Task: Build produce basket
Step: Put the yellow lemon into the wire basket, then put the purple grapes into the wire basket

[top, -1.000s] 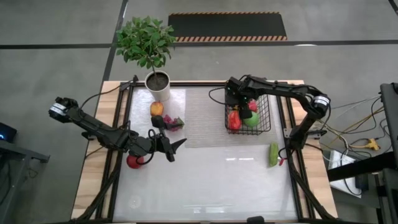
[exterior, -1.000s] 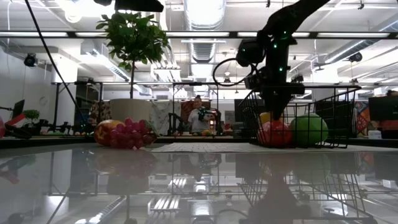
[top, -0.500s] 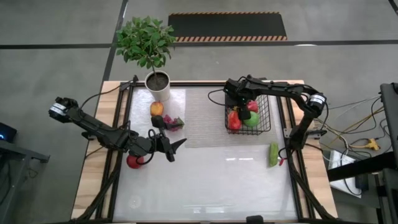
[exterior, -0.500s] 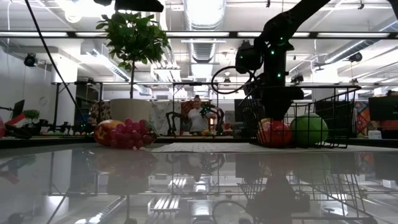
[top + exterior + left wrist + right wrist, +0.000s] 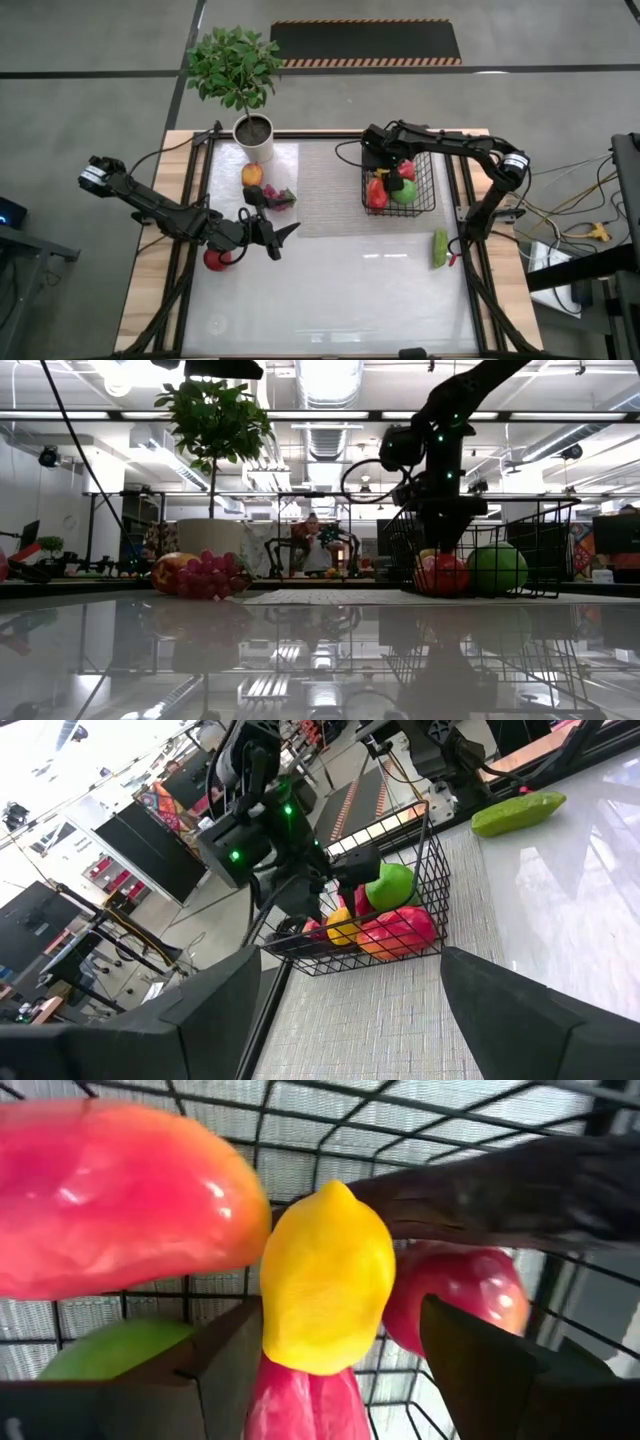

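Inside the square black wire-mesh basket (image 5: 400,183) the right gripper (image 5: 392,179) hangs, fingers apart — yellow lemon (image 5: 327,1278) between them, ungripped; left gripper (image 5: 278,238) open, well apart.

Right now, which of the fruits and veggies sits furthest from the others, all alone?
The green cucumber, lying alone near the table's right edge, outside the basket; the rest cluster in the basket or on the left.

**Count on the table**

One basket (image 5: 400,183) holds six visible items: one green fruit (image 5: 388,885), one lemon (image 5: 325,1278), one red apple, two other red items and one long dark item. Outside it lie one cucumber (image 5: 439,247), one grape bunch (image 5: 284,196), one orange fruit (image 5: 252,175) and one red fruit (image 5: 215,260). One potted plant (image 5: 240,75). Two arms.
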Robot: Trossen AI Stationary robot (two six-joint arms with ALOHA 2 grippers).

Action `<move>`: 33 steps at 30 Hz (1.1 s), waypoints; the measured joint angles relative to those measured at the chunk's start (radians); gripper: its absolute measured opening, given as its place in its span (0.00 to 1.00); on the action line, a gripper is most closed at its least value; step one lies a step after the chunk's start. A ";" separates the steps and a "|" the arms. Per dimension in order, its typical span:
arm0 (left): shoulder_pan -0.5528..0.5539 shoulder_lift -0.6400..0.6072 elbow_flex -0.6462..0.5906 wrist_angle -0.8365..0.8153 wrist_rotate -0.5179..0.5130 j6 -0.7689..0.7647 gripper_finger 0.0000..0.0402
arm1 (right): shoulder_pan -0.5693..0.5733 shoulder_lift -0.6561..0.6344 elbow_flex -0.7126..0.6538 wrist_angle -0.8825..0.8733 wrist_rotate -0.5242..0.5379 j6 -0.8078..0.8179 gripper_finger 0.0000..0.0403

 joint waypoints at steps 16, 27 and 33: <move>0.002 0.000 0.000 0.000 0.000 0.000 0.72 | 0.087 -0.125 0.194 -0.195 -0.017 0.222 0.60; 0.002 0.000 0.000 0.001 0.000 0.002 0.72 | 0.377 -0.296 0.194 -0.149 -0.166 0.573 0.48; 0.002 0.001 0.000 0.001 0.001 -0.096 0.72 | 0.578 -0.367 0.093 0.044 -0.162 0.630 0.43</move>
